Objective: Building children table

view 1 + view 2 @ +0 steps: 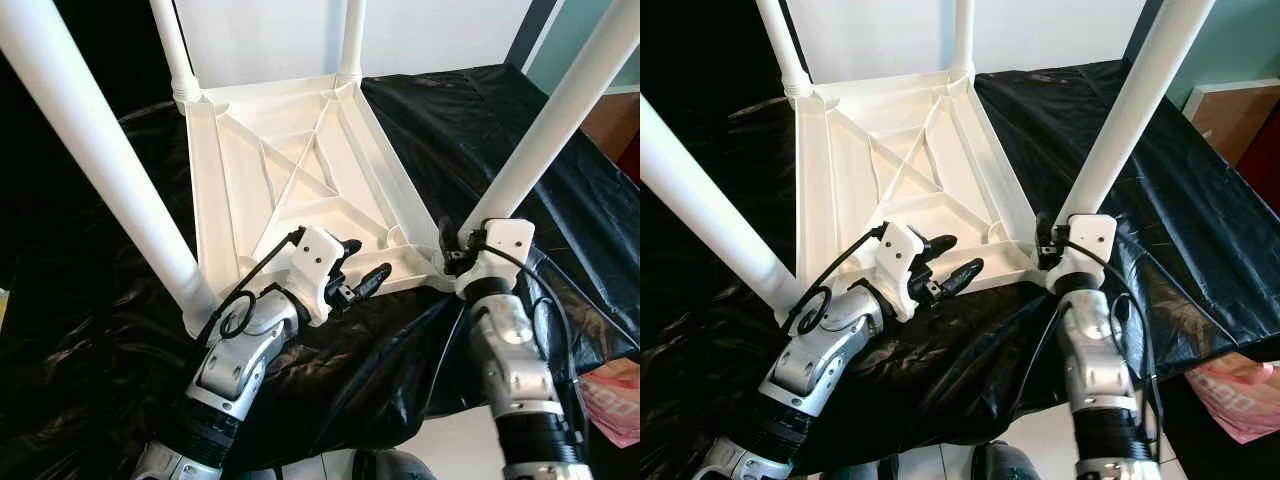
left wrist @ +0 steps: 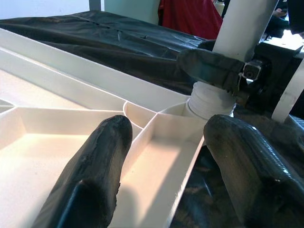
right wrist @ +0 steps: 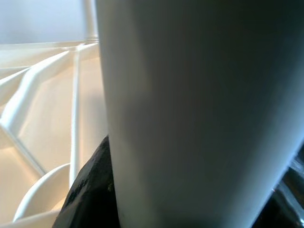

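So from the head views, your tabletop (image 1: 290, 180) lies upside down on the black sheet (image 1: 480, 130). Right gripper (image 1: 447, 247) clamps the near-right leg (image 1: 545, 130) at its socket; wrist views agree, while left gripper (image 2: 164, 156) hovers open, probably bracing.

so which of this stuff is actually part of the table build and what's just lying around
Part of the job:
- upturned white tabletop
- near right leg, with the right gripper shut on its base
- the other three legs, standing in their corners
- left gripper, fingers open over the near rim

Lying about:
- black sheet
- pink packet
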Controlling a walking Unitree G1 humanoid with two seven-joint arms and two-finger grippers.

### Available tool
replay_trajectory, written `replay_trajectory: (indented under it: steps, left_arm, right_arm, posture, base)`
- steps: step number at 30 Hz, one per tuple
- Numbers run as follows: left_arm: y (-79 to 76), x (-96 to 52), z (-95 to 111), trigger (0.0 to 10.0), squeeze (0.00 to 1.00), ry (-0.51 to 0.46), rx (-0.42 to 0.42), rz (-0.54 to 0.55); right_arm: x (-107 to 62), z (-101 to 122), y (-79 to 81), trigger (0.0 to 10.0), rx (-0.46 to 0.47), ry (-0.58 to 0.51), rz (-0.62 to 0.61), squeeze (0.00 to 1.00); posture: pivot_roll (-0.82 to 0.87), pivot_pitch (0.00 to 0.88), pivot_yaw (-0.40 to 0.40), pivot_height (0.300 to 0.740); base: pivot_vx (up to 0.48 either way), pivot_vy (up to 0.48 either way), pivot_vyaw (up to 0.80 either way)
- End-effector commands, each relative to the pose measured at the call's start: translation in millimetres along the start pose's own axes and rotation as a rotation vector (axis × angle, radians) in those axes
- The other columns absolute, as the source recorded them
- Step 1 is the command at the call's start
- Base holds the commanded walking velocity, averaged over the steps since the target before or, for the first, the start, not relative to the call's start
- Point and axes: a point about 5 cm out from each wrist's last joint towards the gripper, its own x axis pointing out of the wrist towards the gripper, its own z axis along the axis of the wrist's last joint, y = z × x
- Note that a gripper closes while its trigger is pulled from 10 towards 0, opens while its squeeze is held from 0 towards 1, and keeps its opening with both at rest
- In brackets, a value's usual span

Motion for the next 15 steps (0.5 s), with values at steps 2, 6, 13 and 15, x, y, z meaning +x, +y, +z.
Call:
replay_trajectory:
  steps: [2, 6, 13, 15]
  left_arm:
    - [-0.1, 0.5, -1, 10.0, 0.00, -0.002, -0.003, -0.028]
    - [0.9, -0.3, -1, 10.0, 0.00, -0.001, 0.001, -0.025]
    - [2.1, -2.9, -1, 10.0, 0.00, 0.002, 0.002, -0.026]
    - [2.3, -2.8, -1, 10.0, 0.00, 0.001, 0.002, -0.027]
  right_arm:
    - [-10.3, -23, -10.3, 10.0, -0.040, 0.115, -0.079, 0.00]
    - [-13.0, -26, -1.9, 10.0, -0.029, 0.128, -0.104, 0.00]
    - [-17.3, -25, 14.1, 10.0, 0.005, 0.134, -0.100, 0.00]
    - [-18.0, -24, 14.7, 10.0, 0.004, 0.130, -0.107, 0.00]
  posture:
    - [-0.01, 0.121, -0.037, 0.740]
    - [-0.01, 0.123, -0.030, 0.740]
    - [0.00, 0.128, -0.020, 0.740]
    - [0.00, 0.129, -0.018, 0.740]
  base:
    - [0.000, 0.000, 0.00]
    - [0.000, 0.000, 0.00]
    - [0.000, 0.000, 0.00]
    - [0.000, 0.000, 0.00]
